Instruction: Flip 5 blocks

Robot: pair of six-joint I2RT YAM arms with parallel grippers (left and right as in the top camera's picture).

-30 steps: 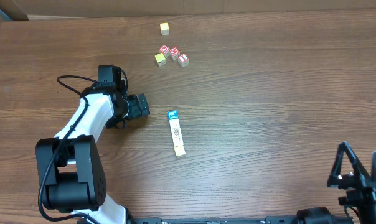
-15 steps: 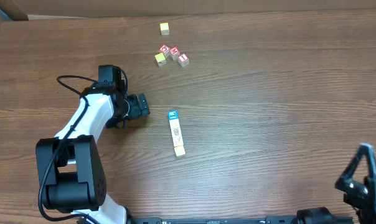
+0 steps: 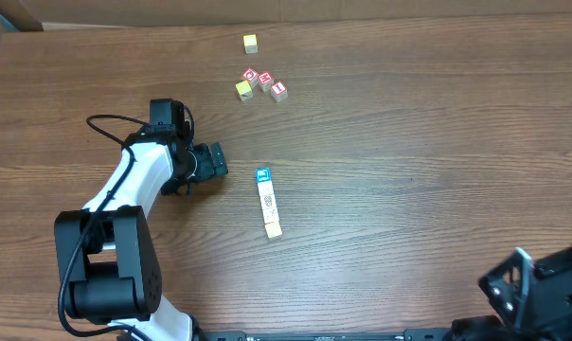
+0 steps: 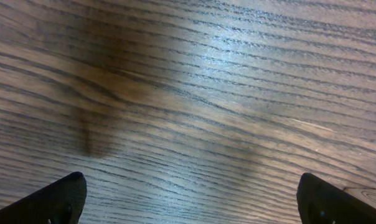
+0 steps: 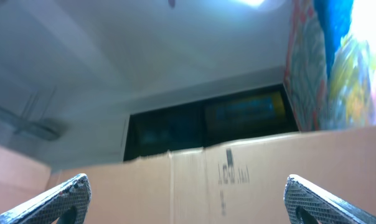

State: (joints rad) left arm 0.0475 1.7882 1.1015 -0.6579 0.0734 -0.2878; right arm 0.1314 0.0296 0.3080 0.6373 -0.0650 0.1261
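Note:
The blocks (image 3: 267, 202) lie in a short line at mid-table in the overhead view. A blue-faced cube (image 3: 262, 175) is at the far end, pale cream cubes fill the middle, and a yellowish cube (image 3: 273, 229) is nearest. My left gripper (image 3: 220, 161) sits low over the table just left of the line's far end, apart from it, open and empty. Its wrist view shows bare wood grain between the spread fingertips (image 4: 63, 198), with a pale block edge (image 4: 367, 196) at the bottom right. My right gripper (image 3: 542, 289) is at the table's near right corner, open (image 5: 188, 199), facing a cardboard wall.
Three red-and-white letter cubes (image 3: 266, 80) and a yellow cube (image 3: 243, 89) cluster at the back. A lone yellow-topped cube (image 3: 251, 43) sits farther back. A cardboard wall (image 3: 286, 9) borders the far edge. The left arm's black cable (image 3: 111, 123) loops over the table.
The right arm has shifted and turned at the near right corner of the table. The left arm and all the blocks have stayed where they were.

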